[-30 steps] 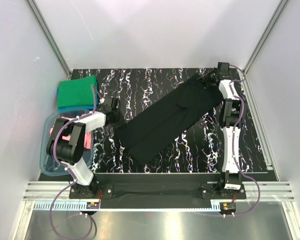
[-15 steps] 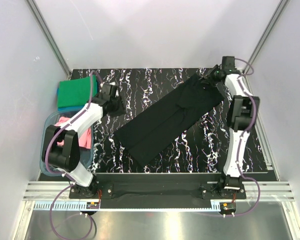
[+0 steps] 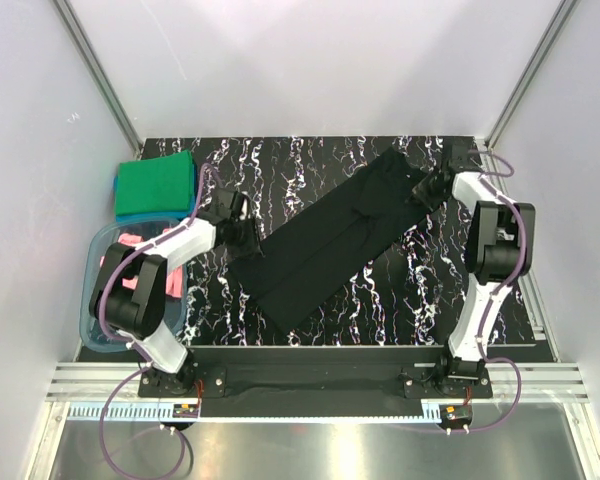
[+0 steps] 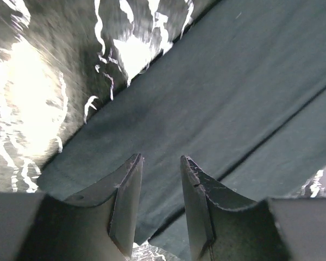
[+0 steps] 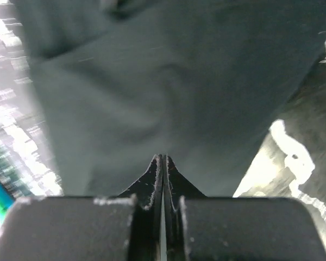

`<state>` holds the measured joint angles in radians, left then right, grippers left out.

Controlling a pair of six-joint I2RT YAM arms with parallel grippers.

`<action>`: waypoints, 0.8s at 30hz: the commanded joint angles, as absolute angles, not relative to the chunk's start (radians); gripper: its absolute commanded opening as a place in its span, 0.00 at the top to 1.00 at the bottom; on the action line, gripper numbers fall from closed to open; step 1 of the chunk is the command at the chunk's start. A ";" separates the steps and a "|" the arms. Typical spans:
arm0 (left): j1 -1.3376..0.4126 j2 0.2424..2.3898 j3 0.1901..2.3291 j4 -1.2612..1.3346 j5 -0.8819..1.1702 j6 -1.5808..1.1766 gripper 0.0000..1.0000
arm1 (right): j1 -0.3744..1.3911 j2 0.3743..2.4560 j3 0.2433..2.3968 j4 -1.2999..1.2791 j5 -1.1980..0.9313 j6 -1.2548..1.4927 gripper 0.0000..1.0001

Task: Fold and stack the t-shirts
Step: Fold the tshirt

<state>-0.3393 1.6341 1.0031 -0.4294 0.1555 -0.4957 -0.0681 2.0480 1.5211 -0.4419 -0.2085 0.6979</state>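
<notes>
The left arm [image 3: 170, 245] reaches from its near-left base toward the centre, elbow bent. Its left gripper [image 3: 242, 232] sits low, fingers [image 4: 125, 196] slightly parted. The right arm [image 3: 495, 240] stretches to the far right, where the right gripper [image 3: 427, 190] points left with its fingers pressed together.

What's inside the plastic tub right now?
A pink t-shirt lies in the tub; the left arm covers most of it, so anything underneath is hidden.

Black trousers [image 3: 340, 235] flat, diagonal, green shirt [image 3: 156, 183] folded
</notes>
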 commanded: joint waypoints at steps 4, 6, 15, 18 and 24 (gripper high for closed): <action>-0.382 1.661 0.948 -0.385 0.164 -0.529 0.61 | -0.064 2.219 1.652 -0.485 -0.114 0.582 1.00; -0.419 1.640 0.928 -0.385 0.153 -0.547 0.61 | -0.064 2.293 1.745 -0.546 -0.084 0.528 1.00; -0.607 1.555 0.763 -0.216 0.219 -0.806 0.62 | -0.106 2.518 2.196 -0.719 -0.106 0.396 0.96; -0.673 1.560 0.767 -0.192 0.222 -0.866 0.63 | -0.113 2.617 2.383 -0.753 -0.225 0.380 0.92; -0.730 1.525 0.850 -0.213 0.245 -0.896 0.63 | -0.114 2.582 2.442 -0.715 -0.334 0.390 0.82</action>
